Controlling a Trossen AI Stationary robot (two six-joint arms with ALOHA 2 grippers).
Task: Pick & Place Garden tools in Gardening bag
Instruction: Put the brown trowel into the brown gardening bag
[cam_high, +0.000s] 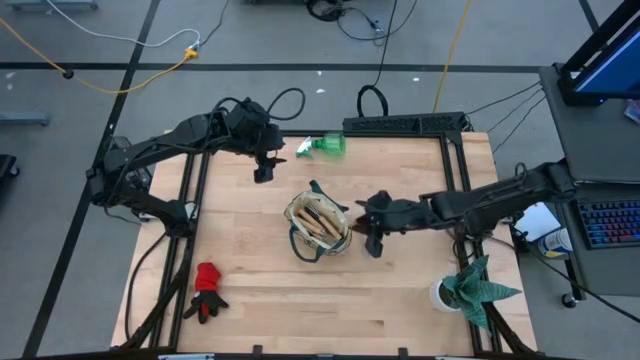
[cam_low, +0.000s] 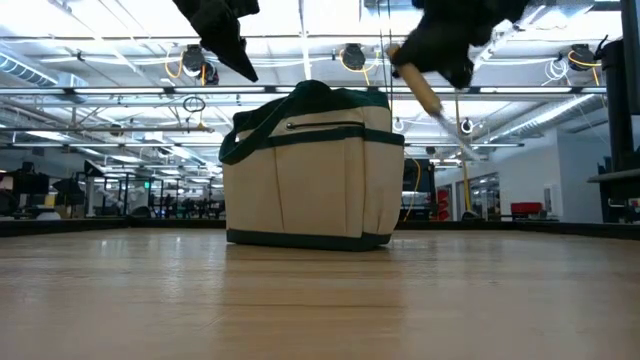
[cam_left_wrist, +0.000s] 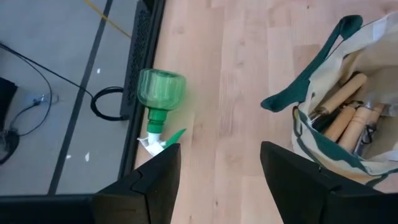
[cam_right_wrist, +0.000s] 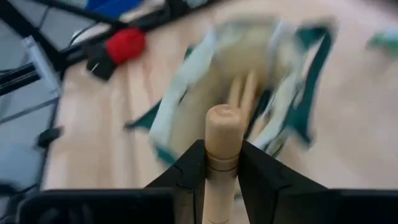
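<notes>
— Where are you standing with the task now?

— Your gardening bag (cam_high: 318, 228) is sitting upright in the middle of the table (cam_high: 400, 300), and several wooden-handled tools (cam_left_wrist: 346, 111) are already lying inside it. Your right gripper (cam_high: 374, 238) is hanging just beside the bag's rim, and its jaws are clenched on one more wooden handle (cam_right_wrist: 222, 140); in the low view this tool (cam_low: 425, 92) is slanting down above the bag's side. I judge you are bringing this one in.

— And what is remaining for you?

— Two things, as far as I see. The green spray bottle (cam_high: 325, 146) is lying on its side near the far edge of the table, and the red glove (cam_high: 207, 280) is lying near the front left corner, well apart from the bag. Your left gripper (cam_high: 263, 165) is hovering to the left of the bottle and the bag with its jaws released and holding nothing.

— Is something standing in your way?

— The dark loop handles (cam_left_wrist: 311, 68) are flopping outward to the bag's sides, so I think the opening is clear. The potted plant (cam_high: 465, 288) is standing at the front right, away from your path.
</notes>
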